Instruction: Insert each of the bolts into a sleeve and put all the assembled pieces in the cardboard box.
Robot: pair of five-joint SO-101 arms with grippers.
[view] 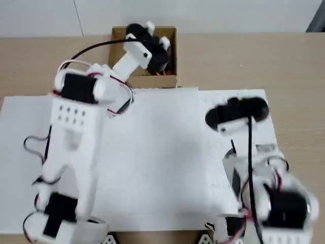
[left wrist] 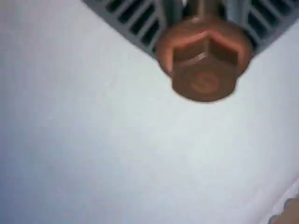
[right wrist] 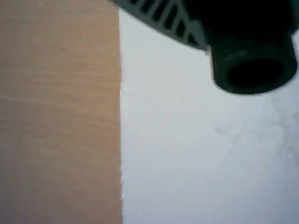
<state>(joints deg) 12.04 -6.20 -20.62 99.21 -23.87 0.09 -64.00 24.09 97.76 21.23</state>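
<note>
The left claw (left wrist: pixel 202 16) pinches a bolt (left wrist: pixel 204 63), the right claw (right wrist: pixel 233 25) a sleeve (right wrist: pixel 253 65) near the paper edge (right wrist: pixel 120 116)

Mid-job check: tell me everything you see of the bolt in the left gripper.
The copper-brown metal bolt has a hexagonal head on a round flange, head end facing the wrist camera. Its shank runs back between the left gripper's grey ribbed jaws, which clamp it. It appears to hang above the white sheet, touching nothing else.

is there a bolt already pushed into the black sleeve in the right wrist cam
No, the black cylindrical sleeve shows only a dark, empty hole at its open end.
</note>
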